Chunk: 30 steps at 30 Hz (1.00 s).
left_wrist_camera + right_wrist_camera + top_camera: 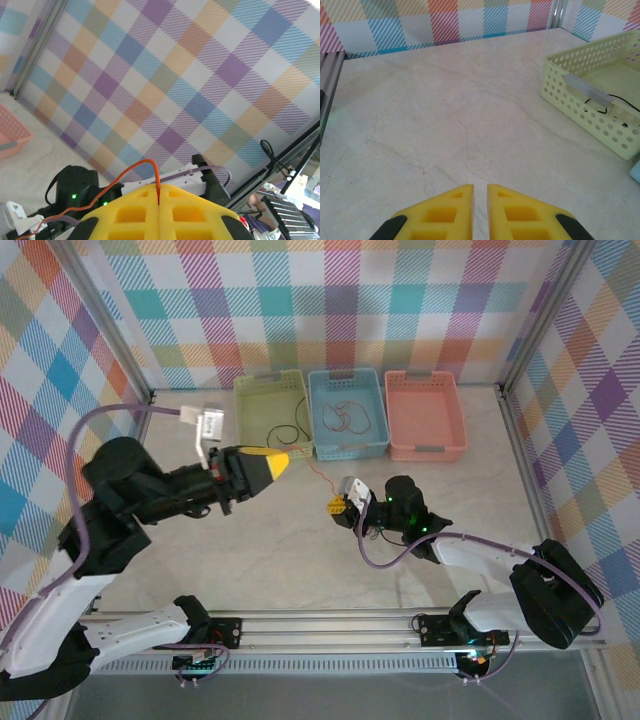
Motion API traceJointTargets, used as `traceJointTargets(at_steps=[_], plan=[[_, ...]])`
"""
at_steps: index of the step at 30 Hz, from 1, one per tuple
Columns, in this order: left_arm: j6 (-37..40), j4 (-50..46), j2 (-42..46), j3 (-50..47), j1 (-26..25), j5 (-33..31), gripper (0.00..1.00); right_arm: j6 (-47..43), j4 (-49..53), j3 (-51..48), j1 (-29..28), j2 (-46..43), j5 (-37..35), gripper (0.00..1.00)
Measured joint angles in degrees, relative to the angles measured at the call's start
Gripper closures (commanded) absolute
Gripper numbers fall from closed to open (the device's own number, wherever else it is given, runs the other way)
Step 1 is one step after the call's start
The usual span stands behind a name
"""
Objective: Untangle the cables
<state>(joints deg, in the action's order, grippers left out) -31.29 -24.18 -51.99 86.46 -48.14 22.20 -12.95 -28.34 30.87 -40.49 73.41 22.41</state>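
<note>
My left gripper [289, 462] is raised above the table in front of the green basket [272, 390], shut on a thin orange-red cable [316, 477]. In the left wrist view the cable [125, 173] rises from between the closed yellow fingertips of that gripper [159, 189], arches left and drops down. In the top view it slants down towards my right gripper [336, 505], low over the table's middle. The right gripper [480, 189] has a narrow gap between its fingers and nothing in it. A black cable [287, 432] lies in the green basket; more red cables [346, 417] lie in the blue basket [347, 448].
A pink basket [425, 410] stands to the right of the blue one, along the back wall. The green basket [580, 107] with the black cable [620, 101] is at the right of the right wrist view. Bare marble table [445, 100] lies ahead of the right gripper.
</note>
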Motion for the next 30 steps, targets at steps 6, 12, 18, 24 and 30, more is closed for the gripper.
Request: traceJointTargets(at_steps=[6, 12, 18, 24, 30], plan=[[0.07, -3.74, 1.73, 5.86, -0.02, -2.86, 1.0, -0.04, 1.51, 1.03, 0.0, 1.07, -1.79, 0.85], [1.42, -6.71, 3.82, 9.92, -0.02, -6.82, 1.0, -0.07, 2.89, 1.16, 0.0, 1.18, -3.23, 0.85], [3.32, -9.51, 5.6, 11.8, -0.07, -11.34, 1.0, -0.5, 3.06, 1.44, 0.0, 1.81, -4.85, 0.82], [5.62, -10.84, 8.22, 13.79, -0.11, -16.26, 1.0, -1.09, 4.13, 1.73, 0.15, 3.08, -9.29, 0.76], [7.15, -10.6, 11.02, 15.63, -0.11, -18.97, 1.0, -1.01, 4.15, 1.73, 1.36, 3.17, -12.04, 0.78]])
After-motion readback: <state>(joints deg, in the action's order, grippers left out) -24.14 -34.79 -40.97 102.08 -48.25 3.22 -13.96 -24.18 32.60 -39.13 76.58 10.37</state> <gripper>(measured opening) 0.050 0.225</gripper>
